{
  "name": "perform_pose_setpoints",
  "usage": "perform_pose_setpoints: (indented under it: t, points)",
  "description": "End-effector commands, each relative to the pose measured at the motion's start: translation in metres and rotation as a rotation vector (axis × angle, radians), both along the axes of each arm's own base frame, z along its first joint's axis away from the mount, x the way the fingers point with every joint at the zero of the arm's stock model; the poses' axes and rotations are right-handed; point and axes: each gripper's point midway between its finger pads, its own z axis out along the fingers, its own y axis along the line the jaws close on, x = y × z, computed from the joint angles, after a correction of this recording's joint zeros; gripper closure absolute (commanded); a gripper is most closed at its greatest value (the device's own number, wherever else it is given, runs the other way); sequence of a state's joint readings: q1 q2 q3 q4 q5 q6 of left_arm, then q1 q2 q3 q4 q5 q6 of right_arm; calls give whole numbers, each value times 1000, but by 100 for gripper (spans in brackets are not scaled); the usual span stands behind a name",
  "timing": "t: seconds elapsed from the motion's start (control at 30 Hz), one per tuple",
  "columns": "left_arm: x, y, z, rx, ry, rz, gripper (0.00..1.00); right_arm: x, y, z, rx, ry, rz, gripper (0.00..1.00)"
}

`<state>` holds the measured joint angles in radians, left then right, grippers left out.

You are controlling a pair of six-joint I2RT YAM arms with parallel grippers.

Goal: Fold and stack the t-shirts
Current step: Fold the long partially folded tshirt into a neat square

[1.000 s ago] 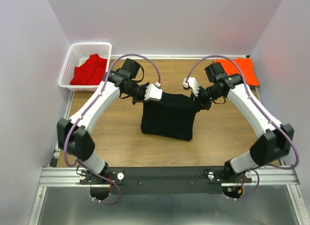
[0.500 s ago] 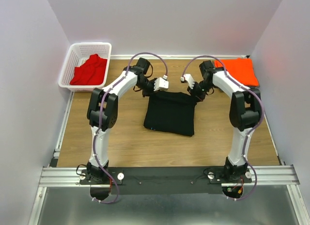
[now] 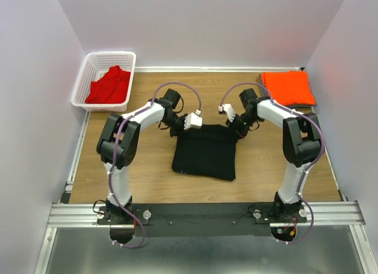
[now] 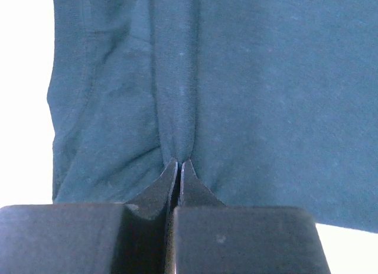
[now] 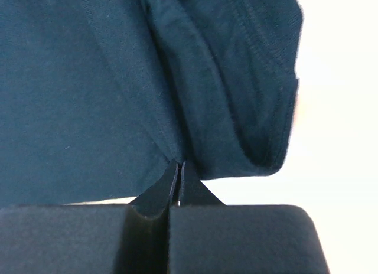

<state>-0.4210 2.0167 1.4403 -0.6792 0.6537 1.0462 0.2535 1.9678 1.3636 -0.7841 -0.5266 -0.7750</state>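
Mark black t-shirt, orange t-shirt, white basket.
black t-shirt (image 3: 204, 153), top view, centre of folded cloth
orange t-shirt (image 3: 287, 88), top view, centre of folded cloth
white basket (image 3: 82, 79), top view, left wall

A large black cloth t-shirt (image 3: 204, 153) lies folded on the wooden tabletop (image 3: 147, 173), with the left claw (image 3: 185, 127) and right claw (image 3: 238, 127) at its 2 far corners. A bright orange folded t-shirt (image 3: 287, 88) sits far right. A red crumpled t-shirt (image 3: 109, 85) lies in the white plastic mesh basket (image 3: 82, 79).

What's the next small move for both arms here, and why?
Probably release and lift clear. The left gripper and right gripper each pinch a far corner of the black t-shirt, which already appears to lie folded and flat on the table, so holding on adds nothing.
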Motion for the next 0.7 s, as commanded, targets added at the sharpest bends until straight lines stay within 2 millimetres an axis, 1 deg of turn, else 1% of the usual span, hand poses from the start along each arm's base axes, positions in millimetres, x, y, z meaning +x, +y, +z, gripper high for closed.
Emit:
perform_pose_setpoints:
  t: [0.0,0.03,0.07,0.1,0.13,0.17,0.2,0.23,0.27,0.3,0.33,0.37,0.4,0.43,0.47,0.5,0.53,0.57,0.6,0.63,0.67]
  points:
    - [-68,13,0,23,111,-57,96,-65,6,7,14,118,-22,99]
    - [-78,13,9,12,101,-74,95,-74,7,12,21,121,-25,99]
    - [-92,17,7,15,120,-95,92,-79,8,24,33,102,-36,99]
    - [-102,17,11,-3,142,-109,82,-88,10,27,43,117,-38,97]
    - [-105,17,21,-18,122,-111,77,-90,11,34,56,121,-49,91]
    - [-109,18,24,-30,118,-118,72,-95,12,42,62,149,-68,82]
    - [-113,19,27,-39,108,-128,64,-97,17,53,94,176,-91,72]
    - [-111,17,33,-52,85,-129,61,-98,21,61,118,196,-98,54]
    - [-107,15,44,-72,42,-131,58,-93,28,77,148,214,-132,52]
    - [-105,11,50,-92,30,-137,54,-89,34,85,193,236,-149,52]
    - [-104,7,56,-109,17,-144,53,-77,39,99,228,217,-161,52]
    - [-102,2,60,-122,12,-148,53,-70,43,105,253,218,-173,53]
    - [-99,-9,69,-146,-6,-168,52,-65,47,112,293,245,-194,54]
    - [-97,-14,68,-148,10,-160,52,-57,51,107,304,282,-212,55]
    - [-94,-20,70,-155,11,-154,51,-51,54,108,320,311,-234,57]
    - [-84,-30,75,-176,-22,-152,50,-41,60,115,358,318,-233,60]
    - [-84,-36,69,-173,-2,-150,50,-34,61,102,355,358,-251,64]
    - [-82,-42,69,-178,-2,-148,50,-30,63,99,357,379,-265,65]
    - [-73,-50,73,-195,-28,-144,50,-21,67,100,369,372,-264,68]
    - [-73,-57,67,-195,-9,-146,50,-14,69,90,366,399,-285,69]
    - [-69,-64,71,-207,-19,-154,49,-10,71,88,371,410,-293,69]
